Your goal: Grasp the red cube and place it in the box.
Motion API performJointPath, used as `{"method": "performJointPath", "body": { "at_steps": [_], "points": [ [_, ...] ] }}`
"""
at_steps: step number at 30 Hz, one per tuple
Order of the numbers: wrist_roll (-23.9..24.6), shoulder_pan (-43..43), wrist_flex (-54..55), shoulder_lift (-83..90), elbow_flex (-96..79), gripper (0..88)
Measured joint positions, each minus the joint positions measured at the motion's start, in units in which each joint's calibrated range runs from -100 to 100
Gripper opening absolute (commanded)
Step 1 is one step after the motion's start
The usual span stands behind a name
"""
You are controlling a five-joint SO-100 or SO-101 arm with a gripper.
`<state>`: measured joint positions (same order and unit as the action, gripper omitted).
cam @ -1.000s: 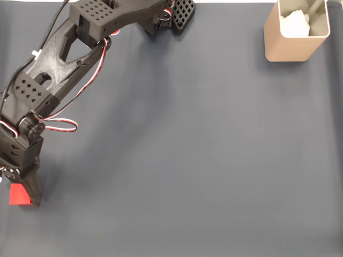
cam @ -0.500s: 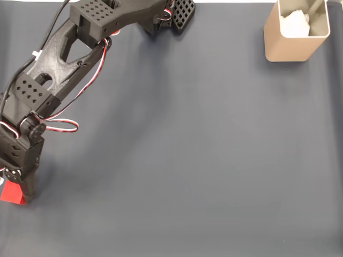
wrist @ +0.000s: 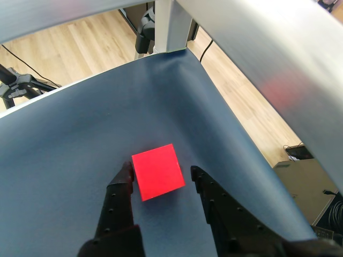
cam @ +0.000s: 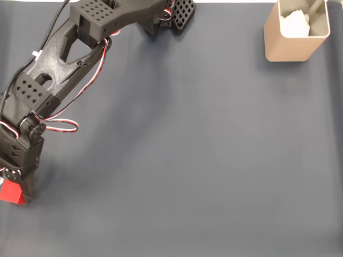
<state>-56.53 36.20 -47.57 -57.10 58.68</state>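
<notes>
The red cube (cam: 9,194) lies on the dark mat at the far left edge of the fixed view. My gripper (cam: 17,193) reaches down over it, one black finger covering the cube's right side. In the wrist view the red cube (wrist: 158,171) sits between the two black fingers of my gripper (wrist: 161,175). The left finger (wrist: 122,184) touches the cube, and a thin gap shows before the right finger (wrist: 206,187). The gripper is open around the cube. The beige box (cam: 289,49) stands far off at the top right corner of the mat.
A crumpled white thing (cam: 295,22) lies inside the box. The arm's base (cam: 161,16) stands at the top middle. In the wrist view the mat's edge (wrist: 236,134) runs just beyond the cube, with the wooden floor (wrist: 69,48) below it.
The gripper and the red cube have both shifted left, toward the mat's edge, since a second ago. Nothing has moved in the last half second.
</notes>
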Motion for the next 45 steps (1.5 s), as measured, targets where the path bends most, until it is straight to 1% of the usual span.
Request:
{"method": "performJointPath", "body": {
  "at_steps": [4, 11, 20, 22, 27, 31, 39, 45],
  "points": [
    [0.0, 0.0, 0.0, 0.1, -1.2, 19.0],
    [1.0, -0.2, 0.0, 2.1, -5.7, 13.5],
    [1.5, 0.0, 0.0, 2.1, -5.8, 12.2],
    [1.7, -0.1, 0.0, 2.1, -5.8, 14.4],
    [2.6, -0.1, 0.0, 2.5, -6.6, 25.6],
    [3.1, -0.3, 0.0, 3.0, -6.6, 32.3],
    [3.7, -0.3, 0.4, 3.0, -6.6, 37.3],
    [3.7, -0.4, 1.6, 3.0, -6.7, 37.7]
  ]
}}
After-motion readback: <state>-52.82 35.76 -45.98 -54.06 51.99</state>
